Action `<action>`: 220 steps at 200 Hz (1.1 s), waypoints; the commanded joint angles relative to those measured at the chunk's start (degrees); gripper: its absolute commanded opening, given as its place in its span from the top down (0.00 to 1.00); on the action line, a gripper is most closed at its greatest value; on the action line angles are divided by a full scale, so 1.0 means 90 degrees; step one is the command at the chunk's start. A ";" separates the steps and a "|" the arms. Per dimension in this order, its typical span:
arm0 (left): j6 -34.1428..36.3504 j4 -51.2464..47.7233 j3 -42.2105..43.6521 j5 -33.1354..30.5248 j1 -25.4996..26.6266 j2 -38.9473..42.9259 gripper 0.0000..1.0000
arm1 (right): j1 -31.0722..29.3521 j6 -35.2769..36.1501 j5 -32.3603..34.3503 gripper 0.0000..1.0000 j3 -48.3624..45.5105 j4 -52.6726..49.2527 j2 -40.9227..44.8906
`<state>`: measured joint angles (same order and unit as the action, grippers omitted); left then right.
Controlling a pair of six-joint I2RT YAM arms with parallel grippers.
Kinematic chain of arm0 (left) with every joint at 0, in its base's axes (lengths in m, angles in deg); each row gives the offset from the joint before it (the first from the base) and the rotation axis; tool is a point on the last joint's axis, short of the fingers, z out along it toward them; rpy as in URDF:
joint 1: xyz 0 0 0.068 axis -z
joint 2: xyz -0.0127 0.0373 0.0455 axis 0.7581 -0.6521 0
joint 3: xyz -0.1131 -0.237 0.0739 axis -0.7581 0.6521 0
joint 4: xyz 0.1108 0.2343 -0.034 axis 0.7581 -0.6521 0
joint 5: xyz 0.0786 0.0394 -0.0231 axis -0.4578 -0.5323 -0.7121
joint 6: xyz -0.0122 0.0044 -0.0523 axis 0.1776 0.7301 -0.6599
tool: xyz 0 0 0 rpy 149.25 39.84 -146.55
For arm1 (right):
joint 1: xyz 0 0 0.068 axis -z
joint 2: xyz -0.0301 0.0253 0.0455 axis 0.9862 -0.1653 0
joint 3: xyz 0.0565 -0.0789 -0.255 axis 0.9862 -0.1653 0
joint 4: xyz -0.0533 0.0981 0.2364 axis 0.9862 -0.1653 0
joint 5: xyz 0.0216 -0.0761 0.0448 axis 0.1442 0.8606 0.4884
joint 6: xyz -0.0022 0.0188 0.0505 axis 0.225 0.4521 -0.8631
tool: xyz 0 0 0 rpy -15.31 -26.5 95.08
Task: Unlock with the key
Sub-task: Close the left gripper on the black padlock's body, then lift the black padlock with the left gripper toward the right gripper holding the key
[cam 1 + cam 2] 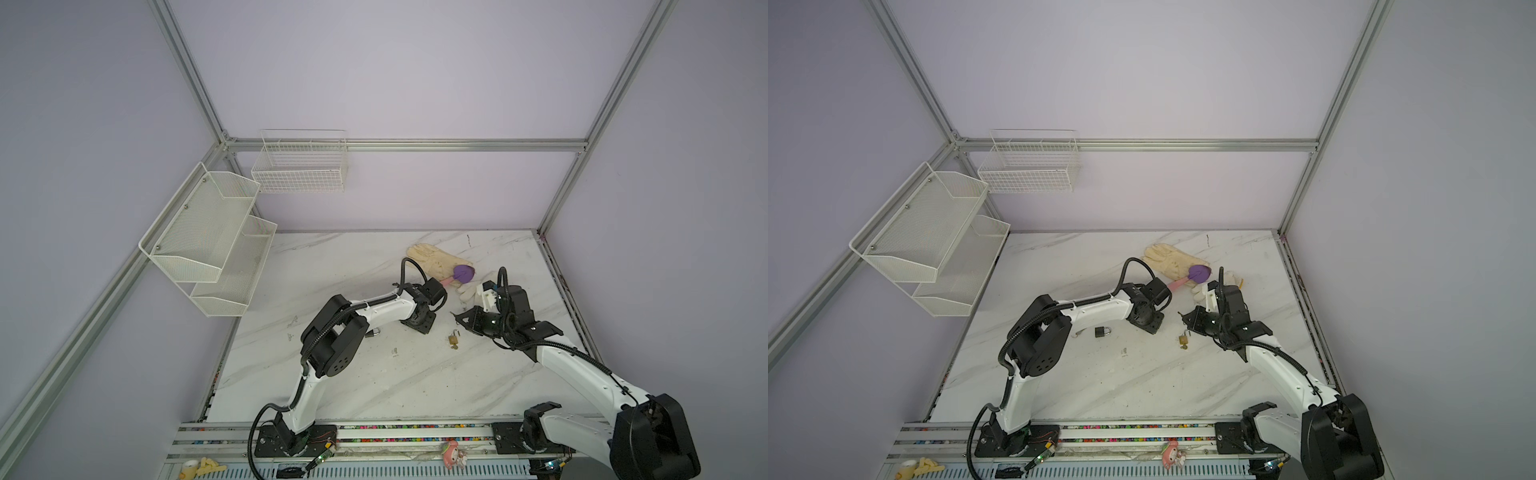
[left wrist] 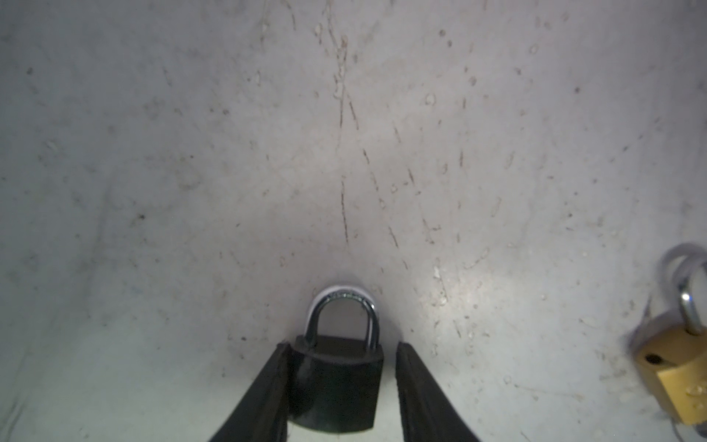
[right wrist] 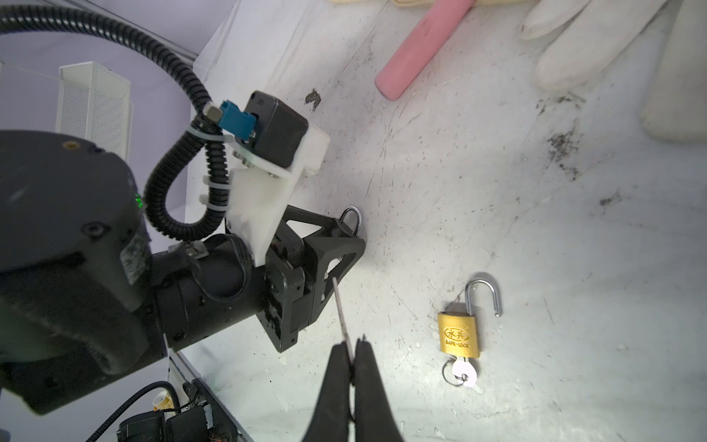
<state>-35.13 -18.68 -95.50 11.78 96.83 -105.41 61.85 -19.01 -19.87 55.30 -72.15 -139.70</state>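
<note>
In both top views an opened brass padlock lies on the table near the right tool. The left wrist view shows the left tool spread around a black padlock, one finger touching its body and the other just clear. In the right wrist view the right tool's fingers are pressed together, pinching a key.

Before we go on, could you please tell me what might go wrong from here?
The left hand only straddles the black padlock, a gap beside one finger; closing could twist it. The right hand pinches the key with its blade sticking far out; it may pivot on insertion.
</note>
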 commanded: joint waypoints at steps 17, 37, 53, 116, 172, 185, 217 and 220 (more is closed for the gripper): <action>-0.0235 -0.0431 -0.0090 -0.0208 0.0029 -0.0401 0.61 | 0.0048 0.0110 -0.0128 1.00 0.0182 -0.0052 0.0133; -0.0400 -0.0464 -0.0118 -0.0208 0.0034 -0.0437 0.64 | 0.0043 0.0090 -0.0101 1.00 0.0225 -0.0087 0.0222; -0.0573 -0.0469 -0.0128 -0.0275 0.0022 -0.0385 0.69 | 0.0040 0.0106 -0.0081 1.00 0.0313 -0.0188 0.0245; -0.1750 -0.0397 -0.0312 -0.0513 -0.0045 -0.0007 0.84 | 0.0030 0.0637 0.0416 1.00 0.1023 -0.0823 0.0166; -0.3726 0.0135 0.0479 -0.0179 -0.0350 0.1008 0.89 | -0.0021 0.0712 0.0821 1.00 0.1299 -0.1091 -0.0022; -0.4192 0.0375 0.0824 -0.0156 -0.0359 0.1355 0.89 | -0.0092 0.0720 0.0913 1.00 0.1329 -0.1126 -0.0061; -0.5227 0.0833 0.1544 -0.0155 -0.0369 0.2333 0.93 | -0.0561 0.0657 0.1213 1.00 0.1436 -0.1161 -0.0107; -0.5326 0.0890 0.1621 -0.0163 -0.0369 0.2422 0.93 | -0.0634 0.0665 0.1278 1.00 0.1464 -0.1178 -0.0110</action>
<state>-72.09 -16.28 -86.05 10.29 93.16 -91.29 59.76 -13.52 -11.77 66.27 -80.87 -140.51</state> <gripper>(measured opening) 0.303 0.057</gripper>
